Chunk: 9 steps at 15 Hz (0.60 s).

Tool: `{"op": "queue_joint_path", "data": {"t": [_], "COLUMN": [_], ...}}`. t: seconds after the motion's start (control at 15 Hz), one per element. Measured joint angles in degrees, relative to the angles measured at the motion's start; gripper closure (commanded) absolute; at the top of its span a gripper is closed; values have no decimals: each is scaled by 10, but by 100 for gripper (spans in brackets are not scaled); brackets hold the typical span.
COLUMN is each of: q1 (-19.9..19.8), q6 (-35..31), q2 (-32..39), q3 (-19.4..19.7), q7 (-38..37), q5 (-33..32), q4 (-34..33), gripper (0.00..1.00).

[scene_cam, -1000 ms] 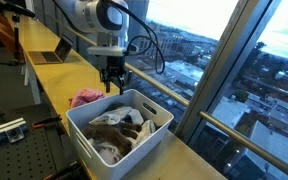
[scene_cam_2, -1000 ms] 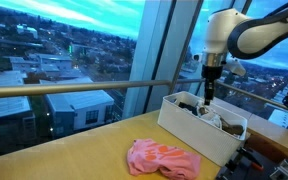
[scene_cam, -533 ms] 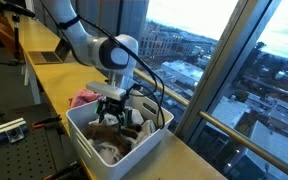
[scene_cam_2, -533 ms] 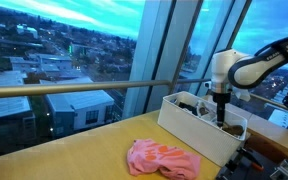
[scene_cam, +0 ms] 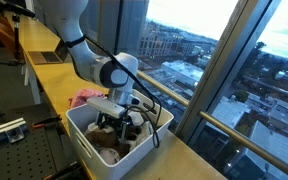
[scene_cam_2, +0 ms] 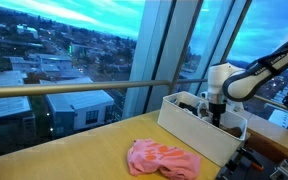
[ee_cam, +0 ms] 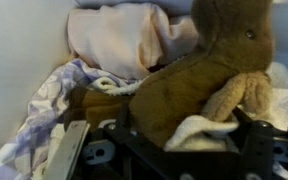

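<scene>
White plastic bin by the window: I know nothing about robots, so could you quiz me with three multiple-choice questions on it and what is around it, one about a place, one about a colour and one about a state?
1. Where does the crumpled pink cloth lie?
A. On the yellow wooden tabletop, beside the white plastic bin
B. Inside that bin
C. Over the window rail

2. What colour is the soft plush toy in the wrist view?
A. Green
B. Brown
C. Blue

3. Where is the robot's tool?
A. High above the bin
B. Resting on the pink cloth
C. Down inside the bin, among the soft things

Answers:
1 A: both exterior views show it on the table, outside the bin.
2 B: its fur looks brown close up.
3 C: an exterior view shows it down between the bin's walls.
</scene>
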<state>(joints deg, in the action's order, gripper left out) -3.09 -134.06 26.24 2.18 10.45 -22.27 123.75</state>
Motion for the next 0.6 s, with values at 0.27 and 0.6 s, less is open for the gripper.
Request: {"op": "queue_joint_path", "data": {"t": [0.27,0.6], "q1": [1,3], "q6": [0,1], "q2": [7,-8], "q3": [0,-9], "q7": [2,7], "q5": [0,8], "q4": [-10,-10], "gripper": [71,93]}}
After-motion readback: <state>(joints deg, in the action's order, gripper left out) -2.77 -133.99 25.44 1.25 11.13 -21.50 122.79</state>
